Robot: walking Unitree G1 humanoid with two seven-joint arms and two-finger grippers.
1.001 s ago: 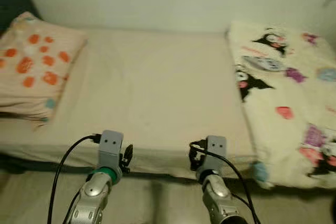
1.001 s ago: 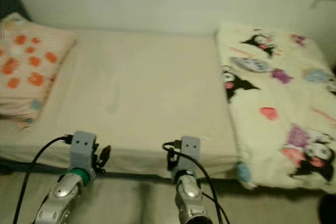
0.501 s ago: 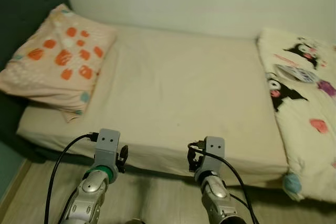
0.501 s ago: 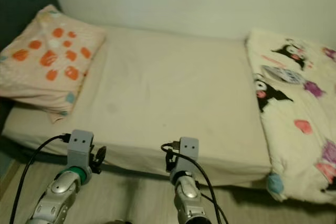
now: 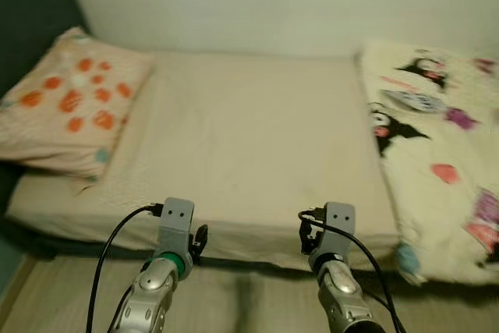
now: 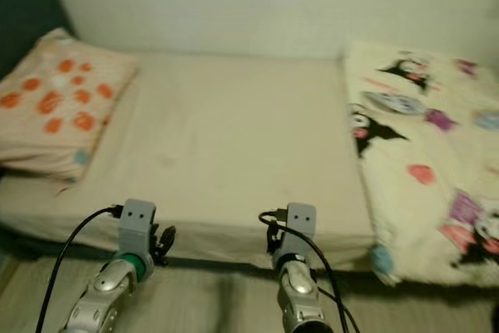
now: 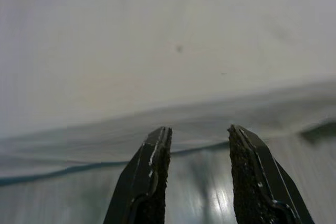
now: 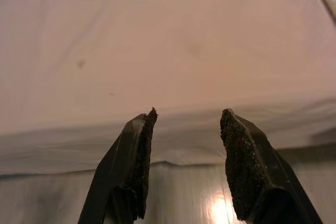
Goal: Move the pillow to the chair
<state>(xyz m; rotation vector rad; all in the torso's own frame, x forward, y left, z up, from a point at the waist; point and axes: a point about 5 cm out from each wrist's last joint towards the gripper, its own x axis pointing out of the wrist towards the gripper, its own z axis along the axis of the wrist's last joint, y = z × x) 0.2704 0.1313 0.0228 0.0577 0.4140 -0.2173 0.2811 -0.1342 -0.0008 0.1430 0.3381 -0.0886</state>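
A pale pink pillow (image 5: 66,99) with orange blotches lies at the left end of the bed (image 5: 249,138), against a dark headboard. Both arms are held low in front of the bed's near edge. The left gripper (image 7: 197,145) is open, with nothing between its black fingers, and it points at the mattress edge. My right gripper (image 8: 186,129) is open as well, aimed at the same edge further right. The pillow lies well to the left of both and beyond them.
A cream blanket (image 5: 437,146) with cartoon prints covers the bed's right end and hangs over its front. A pale wall runs behind the bed. Wooden floor (image 5: 249,302) lies under the arms. Black cables (image 5: 109,255) trail from both wrists.
The whole view has swung back to the right, so the pillow sits nearer the left edge and more blanket shows. Both arms have shifted a little sideways.
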